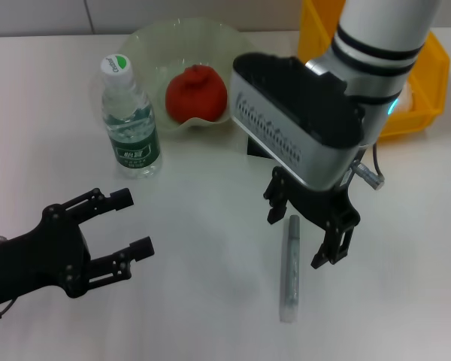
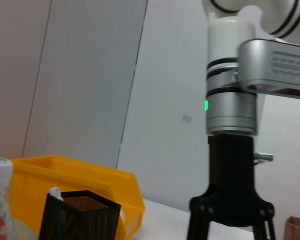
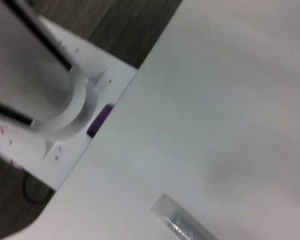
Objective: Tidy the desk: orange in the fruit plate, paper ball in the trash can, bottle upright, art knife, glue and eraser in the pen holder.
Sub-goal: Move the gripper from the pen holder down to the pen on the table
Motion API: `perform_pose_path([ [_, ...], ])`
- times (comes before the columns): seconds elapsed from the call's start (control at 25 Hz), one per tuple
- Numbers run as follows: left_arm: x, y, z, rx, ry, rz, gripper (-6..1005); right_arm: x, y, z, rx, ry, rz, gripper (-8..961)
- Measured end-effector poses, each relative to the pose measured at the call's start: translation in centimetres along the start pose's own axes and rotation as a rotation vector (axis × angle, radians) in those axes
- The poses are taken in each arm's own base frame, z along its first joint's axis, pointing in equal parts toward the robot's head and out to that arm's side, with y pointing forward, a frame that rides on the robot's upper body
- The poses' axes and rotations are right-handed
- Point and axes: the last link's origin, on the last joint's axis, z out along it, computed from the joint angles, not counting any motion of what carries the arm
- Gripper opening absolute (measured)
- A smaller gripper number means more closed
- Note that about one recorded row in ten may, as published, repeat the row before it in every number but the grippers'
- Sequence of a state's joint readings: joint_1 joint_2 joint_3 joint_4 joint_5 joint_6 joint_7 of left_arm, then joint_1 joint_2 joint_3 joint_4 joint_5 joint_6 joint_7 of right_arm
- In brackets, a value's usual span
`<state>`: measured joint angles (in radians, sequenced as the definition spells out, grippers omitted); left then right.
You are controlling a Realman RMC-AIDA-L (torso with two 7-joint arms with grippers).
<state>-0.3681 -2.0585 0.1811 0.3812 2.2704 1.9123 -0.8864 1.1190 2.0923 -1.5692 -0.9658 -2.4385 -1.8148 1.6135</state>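
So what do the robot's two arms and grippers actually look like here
The right arm is white with black rings and a grey ribbed wrist housing, ending in a black two-finger right gripper; a green light glows on its wrist. The left gripper and forearm are all black, with linkage-style fingers.

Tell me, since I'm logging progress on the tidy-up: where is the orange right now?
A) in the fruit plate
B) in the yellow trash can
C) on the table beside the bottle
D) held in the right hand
A: the orange sits inside the fruit plate, behind the upright bottle.
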Motion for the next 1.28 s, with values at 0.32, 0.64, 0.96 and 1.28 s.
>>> perform_pose_path([
  [0.32,0.2,-0.4,0.0,0.002,-0.009,-0.020,801,-2.2,0.9,1.0,-0.041,0.087,-0.226,809],
  [0.64,0.4,-0.2,0.1,-0.014,-0.001,-0.036,801,-3.4,1.2,1.9,-0.059,0.123,-0.382,809],
  [0.96,0.3,0.1,0.3,-0.040,-0.002,-0.054,801,-3.9,1.4,2.8,-0.068,0.145,-0.439,809],
  [1.28,0.2,0.2,0.3,-0.046,-0.006,-0.058,801,-4.0,1.3,2.9,-0.063,0.149,-0.446,809],
])
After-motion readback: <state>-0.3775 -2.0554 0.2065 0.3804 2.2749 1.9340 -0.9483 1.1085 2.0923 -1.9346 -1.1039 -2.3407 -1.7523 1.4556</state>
